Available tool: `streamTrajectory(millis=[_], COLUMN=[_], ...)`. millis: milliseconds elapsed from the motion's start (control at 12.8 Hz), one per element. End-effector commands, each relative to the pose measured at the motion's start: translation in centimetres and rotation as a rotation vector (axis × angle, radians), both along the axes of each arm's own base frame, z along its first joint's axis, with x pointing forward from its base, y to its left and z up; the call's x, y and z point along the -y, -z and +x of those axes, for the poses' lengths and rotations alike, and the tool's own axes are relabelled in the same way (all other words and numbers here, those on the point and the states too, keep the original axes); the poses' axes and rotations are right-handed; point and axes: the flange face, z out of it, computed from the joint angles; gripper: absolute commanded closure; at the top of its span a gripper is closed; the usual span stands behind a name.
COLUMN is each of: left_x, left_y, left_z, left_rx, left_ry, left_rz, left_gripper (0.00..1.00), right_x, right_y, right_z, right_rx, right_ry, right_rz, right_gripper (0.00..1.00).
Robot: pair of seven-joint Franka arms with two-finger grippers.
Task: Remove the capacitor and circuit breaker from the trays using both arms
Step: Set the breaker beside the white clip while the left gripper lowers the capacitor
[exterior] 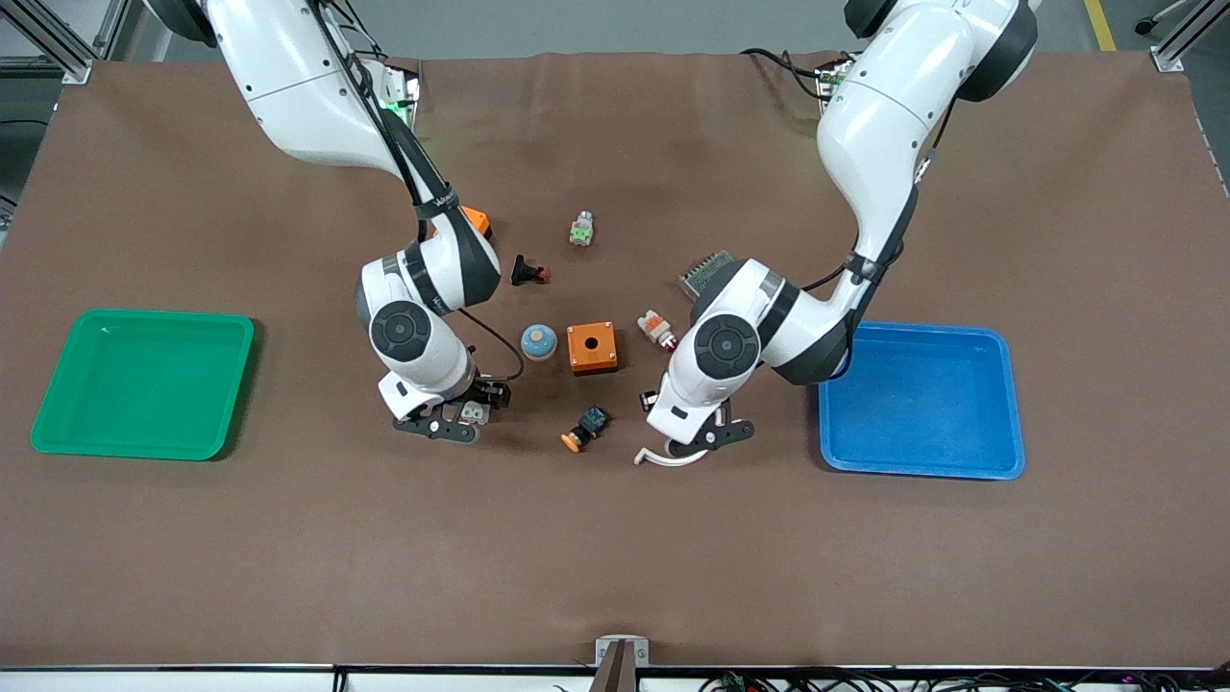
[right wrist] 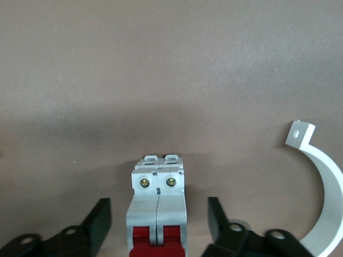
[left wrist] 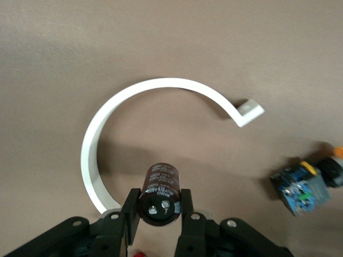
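Capacitor [left wrist: 158,194] pinched in left claw [left wrist: 158,214] beside white clamp [left wrist: 161,85]; breaker [right wrist: 157,211] between wide right claw [right wrist: 159,225] fingers.

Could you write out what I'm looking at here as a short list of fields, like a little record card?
Left gripper: shut on the capacitor, low over the brown table
Right gripper: open, fingers apart on either side of the breaker, not gripping it
Green tray: at the right arm's end
Blue tray: at the left arm's end
Between the arms: orange box, blue-black button
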Motion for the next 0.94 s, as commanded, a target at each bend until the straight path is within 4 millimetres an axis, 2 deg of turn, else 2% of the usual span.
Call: streamTrajectory(millis=[0, 78, 156, 390, 623, 857], left_x=[0.7, 0.7, 0.6, 0.5, 0.3, 0.2], left_y=[0.4, 0.6, 0.9, 1.6, 2.3, 2.5], left_z=[0.0, -0.1, -0.2, -0.4, -0.5, -0.6], left_rx=[0.025, 0.023, 0.019, 0.009, 0.002, -0.003], left_ry=[0.006, 0.006, 0.005, 0.009, 0.010, 0.009], left_rz=[0.034, 0.035, 0.038, 0.047, 0.054, 0.057], left_gripper=[0.82, 0.82, 0.82, 0.81, 0.80, 0.80], right_x=[1.0, 2.1, 4.2, 12.0, 19.8, 25.9], right_y=[-4.6, -6.5, -8.7, -15.8, -22.2, -27.0], right_z=[2.4, 3.3, 4.1, 4.9, 4.2, 2.5], right_rx=[-0.052, -0.095, -0.138, -0.204, -0.211, -0.206], right_ry=[-0.009, -0.058, -0.105, -0.214, -0.215, -0.175], right_rz=[-0.010, -0.018, -0.018, -0.009, -0.049, -0.038], right_gripper=[0.00, 0.00, 0.00, 0.00, 0.00, 0.00])
